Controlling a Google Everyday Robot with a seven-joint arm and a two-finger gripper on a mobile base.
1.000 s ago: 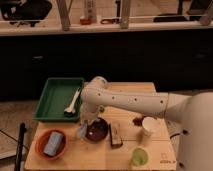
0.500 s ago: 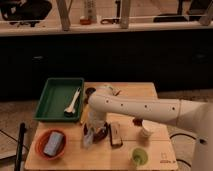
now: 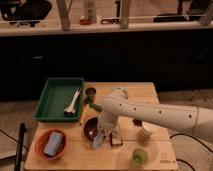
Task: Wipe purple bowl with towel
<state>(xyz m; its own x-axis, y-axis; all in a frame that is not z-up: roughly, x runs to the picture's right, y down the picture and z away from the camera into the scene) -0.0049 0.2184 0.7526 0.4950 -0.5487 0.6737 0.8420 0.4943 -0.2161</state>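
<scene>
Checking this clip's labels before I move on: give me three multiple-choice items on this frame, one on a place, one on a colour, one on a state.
1. Where is the tool?
A. High up, away from all dishes.
B. Low, at the right edge of the purple bowl.
C. Out of view.

2. What colour is the front left bowl on the table?
A. White.
B. Orange.
C. Black.

3. That front left bowl is:
A. empty.
B. upside down.
C. holding a blue-grey object.

Answers:
1 B, since the arm bends down and ends right beside the dark bowl's right edge.
2 B, since its rim shows orange around the contents.
3 C, since the blue-grey object lies inside the upright bowl.
</scene>
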